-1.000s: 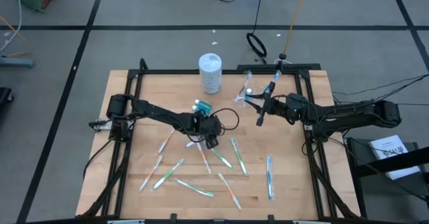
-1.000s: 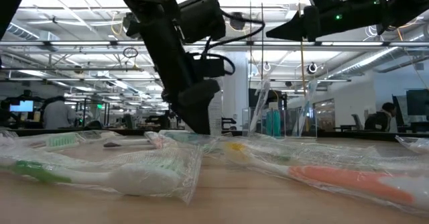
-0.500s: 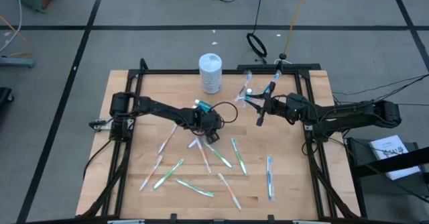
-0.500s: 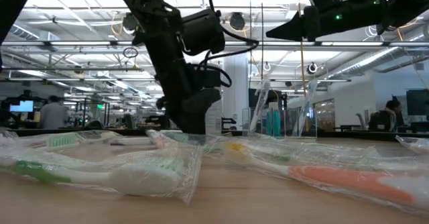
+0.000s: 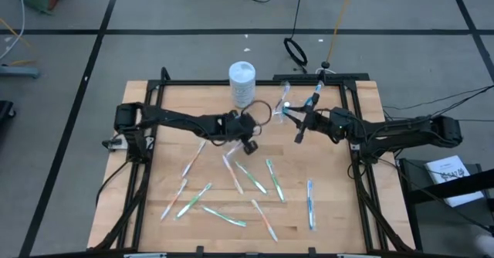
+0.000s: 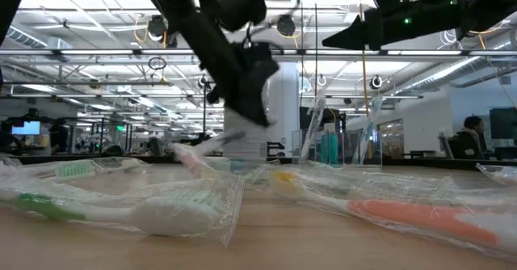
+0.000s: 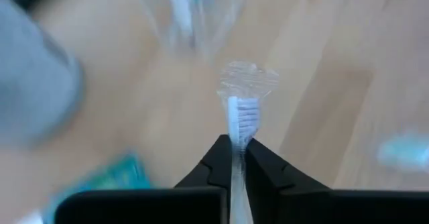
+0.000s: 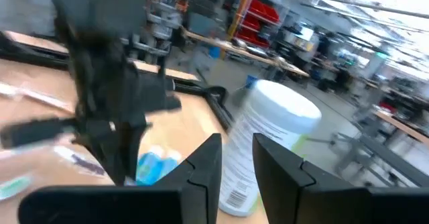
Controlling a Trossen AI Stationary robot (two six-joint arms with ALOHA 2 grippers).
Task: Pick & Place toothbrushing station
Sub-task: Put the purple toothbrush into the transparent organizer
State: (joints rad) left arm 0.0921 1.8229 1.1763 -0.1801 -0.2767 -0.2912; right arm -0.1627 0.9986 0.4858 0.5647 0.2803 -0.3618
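over the wooden table (image 5: 154, 173), left fingers (image 7: 231, 162) pinch a toothbrush (image 7: 241, 120); right fingers (image 8: 236, 158) gape, label unreadable

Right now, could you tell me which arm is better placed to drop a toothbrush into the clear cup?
Left. The left gripper is shut on a toothbrush near the clear cup; the right gripper holds nothing.
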